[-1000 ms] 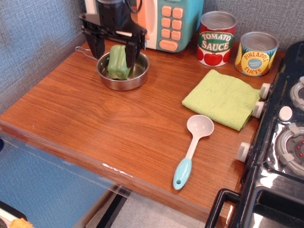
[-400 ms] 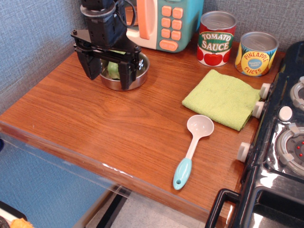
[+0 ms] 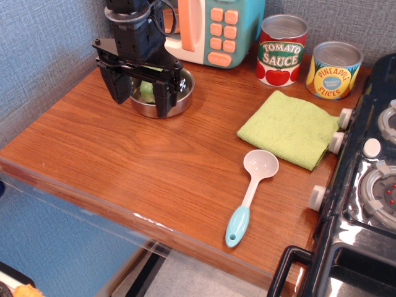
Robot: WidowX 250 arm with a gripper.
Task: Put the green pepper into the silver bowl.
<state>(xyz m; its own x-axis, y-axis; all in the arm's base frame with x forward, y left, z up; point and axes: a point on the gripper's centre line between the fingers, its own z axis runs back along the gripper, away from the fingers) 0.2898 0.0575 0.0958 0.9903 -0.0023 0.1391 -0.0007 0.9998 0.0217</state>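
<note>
The green pepper (image 3: 147, 91) lies inside the silver bowl (image 3: 181, 98) at the back left of the wooden counter; only a small part of it shows between the gripper's fingers. The black gripper (image 3: 139, 102) hangs in front of and just above the bowl, open and empty, its two fingers (image 3: 116, 86) spread wide and pointing down. It hides most of the bowl and its handle.
A toy microwave (image 3: 213, 28) stands behind the bowl. A tomato sauce can (image 3: 281, 49) and a pineapple can (image 3: 333, 69) stand at the back right. A lime-green cloth (image 3: 289, 127) and a white spoon with blue handle (image 3: 250, 195) lie near the black stove (image 3: 365, 185).
One second ago the gripper was already open over the pepper in the bowl. Since then it has stayed open, the pepper has stayed in the bowl, and the gripper has moved forward and left.
</note>
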